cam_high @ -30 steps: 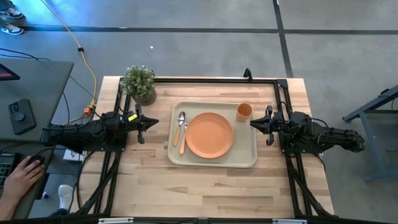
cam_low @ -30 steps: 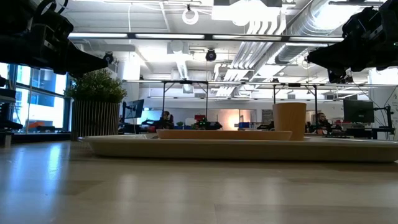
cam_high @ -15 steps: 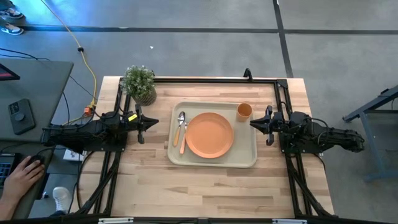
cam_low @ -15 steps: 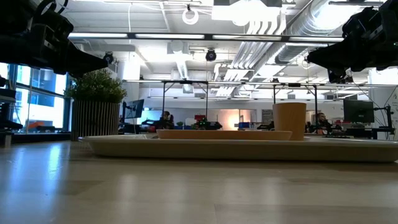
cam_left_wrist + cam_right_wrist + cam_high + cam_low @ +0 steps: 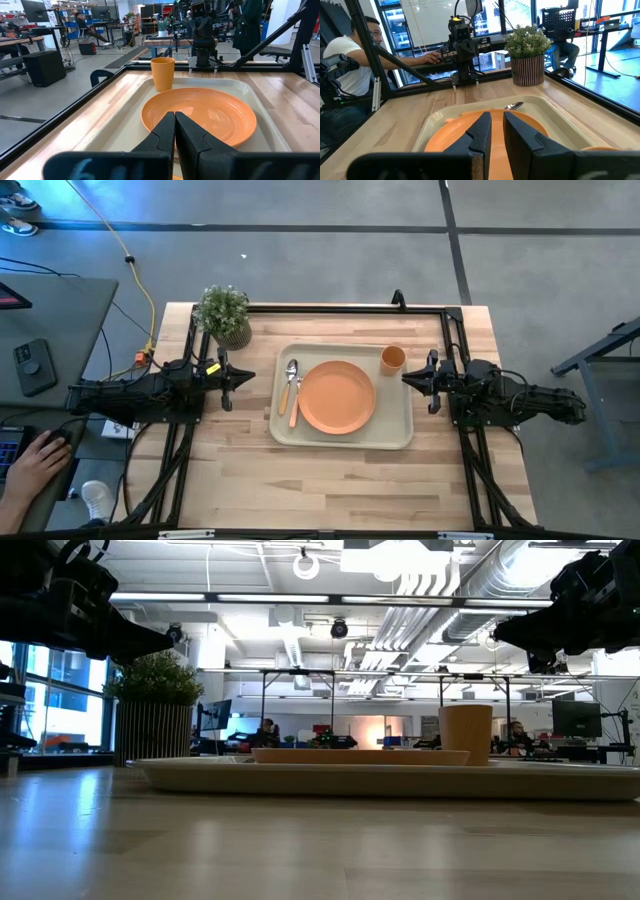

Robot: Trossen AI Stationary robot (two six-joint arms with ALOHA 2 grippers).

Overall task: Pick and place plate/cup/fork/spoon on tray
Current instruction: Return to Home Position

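Left gripper (image 5: 250, 377): fingers closed together, arm extended level at table's left side. Right gripper (image 5: 403, 378): fingers slightly parted, holding nothing, arm level at right side.

Pale wooden plank table (image 5: 330, 480) is carrying a beige tray (image 5: 345, 438), sitting flat near the middle, toward the far edge. A small potted plant (image 5: 224, 314) in a ribbed pot is standing at the far left corner, apart from the tray. A black frame (image 5: 320, 308) is running along the table's far edge and down both sides.
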